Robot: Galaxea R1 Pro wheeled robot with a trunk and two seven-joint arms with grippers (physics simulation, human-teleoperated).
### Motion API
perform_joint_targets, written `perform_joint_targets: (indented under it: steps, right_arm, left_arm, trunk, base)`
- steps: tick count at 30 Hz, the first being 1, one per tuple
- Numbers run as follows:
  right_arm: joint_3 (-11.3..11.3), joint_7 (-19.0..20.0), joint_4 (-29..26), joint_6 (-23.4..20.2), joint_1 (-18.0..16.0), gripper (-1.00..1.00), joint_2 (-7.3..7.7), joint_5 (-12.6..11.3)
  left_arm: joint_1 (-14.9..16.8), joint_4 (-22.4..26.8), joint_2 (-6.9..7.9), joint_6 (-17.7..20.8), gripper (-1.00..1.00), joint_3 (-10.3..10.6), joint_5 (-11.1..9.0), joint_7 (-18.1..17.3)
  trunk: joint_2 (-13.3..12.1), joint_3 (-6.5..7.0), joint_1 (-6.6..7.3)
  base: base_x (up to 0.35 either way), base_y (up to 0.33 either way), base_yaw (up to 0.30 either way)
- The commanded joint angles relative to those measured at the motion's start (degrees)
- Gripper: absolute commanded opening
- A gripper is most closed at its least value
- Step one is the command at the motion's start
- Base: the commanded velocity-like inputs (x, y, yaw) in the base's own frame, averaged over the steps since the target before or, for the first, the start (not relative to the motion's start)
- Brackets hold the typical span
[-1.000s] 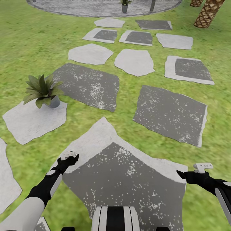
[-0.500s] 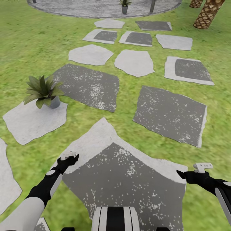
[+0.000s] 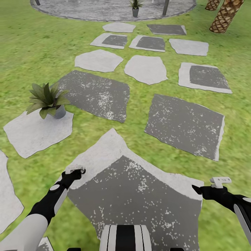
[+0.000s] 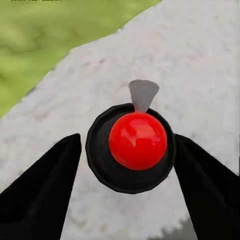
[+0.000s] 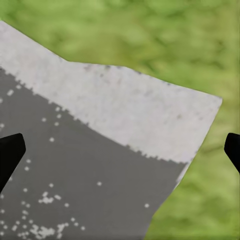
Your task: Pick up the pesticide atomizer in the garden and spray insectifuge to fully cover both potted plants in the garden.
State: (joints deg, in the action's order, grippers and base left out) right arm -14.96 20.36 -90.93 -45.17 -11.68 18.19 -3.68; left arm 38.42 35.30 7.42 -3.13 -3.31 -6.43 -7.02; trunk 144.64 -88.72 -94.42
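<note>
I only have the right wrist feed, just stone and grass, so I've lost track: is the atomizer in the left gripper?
Observer: Yes. The left gripper has its fingers on either side of the pesticide atomizer, red nozzle tip facing the wrist camera.
Operator: Where's the closest plant?
Observer: The near potted plant stands on a pale stepping stone, ahead and left of the left arm.
Operator: And the second?
Observer: The far potted plant stands on the round patio beyond the stone path.
</note>
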Motion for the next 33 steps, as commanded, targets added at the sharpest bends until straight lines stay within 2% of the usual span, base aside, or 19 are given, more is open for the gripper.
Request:
perform_joint_targets:
  steps: [1, 26, 33]
  right_arm:
    - [-0.06, 0.03, -0.04, -0.35, -0.04, 1.00, 0.00, -0.37]
    - [-0.06, 0.03, -0.04, -0.35, -0.08, 1.00, 0.00, -0.34]
    - [-0.06, 0.03, -0.04, -0.35, -0.04, 1.00, 0.00, -0.33]
  left_arm:
    - [0.04, -0.05, 0.00, -0.05, -1.00, -0.14, -0.60, -0.47]
    - [0.08, -0.05, -0.29, -0.04, -1.00, -0.20, -0.68, -0.46]
    - [0.08, -0.05, -0.29, -0.04, -1.00, -0.20, -0.75, -0.50]
  trunk:
    - [0.01, -0.03, 0.01]
    - [0.01, -0.03, 0.01]
    - [-0.08, 1.52, 0.19]
  base:
    - [0.000, 0.000, 0.000]
    - [0.000, 0.000, 0.000]
    - [0.000, 0.000, 0.000]
